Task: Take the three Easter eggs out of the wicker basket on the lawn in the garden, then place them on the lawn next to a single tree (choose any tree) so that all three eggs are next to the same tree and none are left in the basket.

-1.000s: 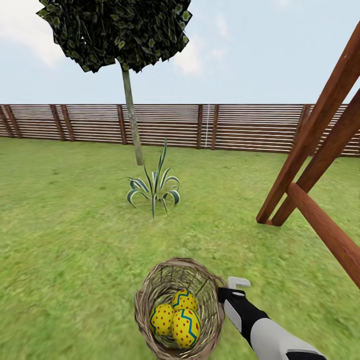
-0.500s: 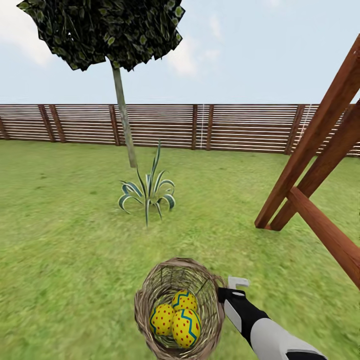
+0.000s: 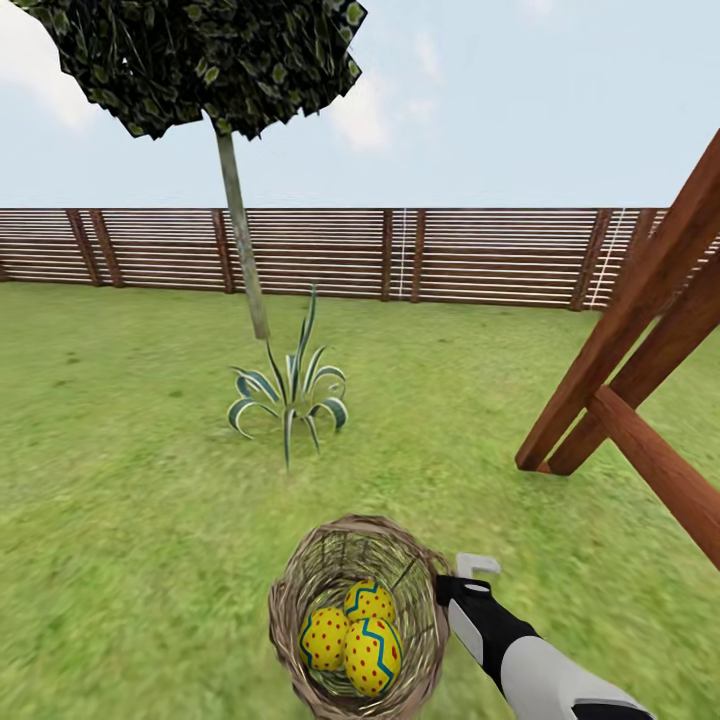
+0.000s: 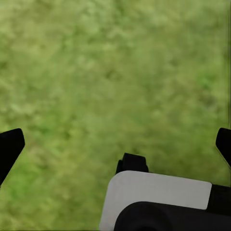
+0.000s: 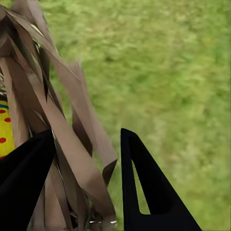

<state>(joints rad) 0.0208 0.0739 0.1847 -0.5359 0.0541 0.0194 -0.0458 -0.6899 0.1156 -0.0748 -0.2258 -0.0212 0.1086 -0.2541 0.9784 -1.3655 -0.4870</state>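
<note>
Grass ran out to a slatted fence (image 3: pixel 400 255) under a pale sky, with one tree (image 3: pixel 243 250) standing ahead of us, a striped spiky plant (image 3: pixel 290 395) just in front of its trunk, and a slanted frame of red-brown beams (image 3: pixel 640 330) off to the right. We had the basket (image 3: pixel 290 600) close below the head camera, held off the lawn (image 3: pixel 120 480) by its rim. Our right jaws (image 3: pixel 452 585) were clamped on that rim; in the right wrist view the two dark fingers (image 5: pixel 144 192) sat either side of the woven wall (image 5: pixel 72 144), and a patch of yellow shell showed through the weave. Our left jaws (image 4: pixel 115 144) stood wide apart over bare grass, holding nothing.

We counted three eggs (image 3: pixel 352 635), all lying together in the bottom of the basket, touching one another. One basket, one pale-trunked tree, none of the eggs on the lawn yet.

We judged the step in hand to be carrying the load toward the tree, the unloading not begun. Next, we reckoned, the basket would need setting down near the trunk, clear of the spiky plant, and then the free left arm could lift the eggs out one at a time onto the grass beside it.
</note>
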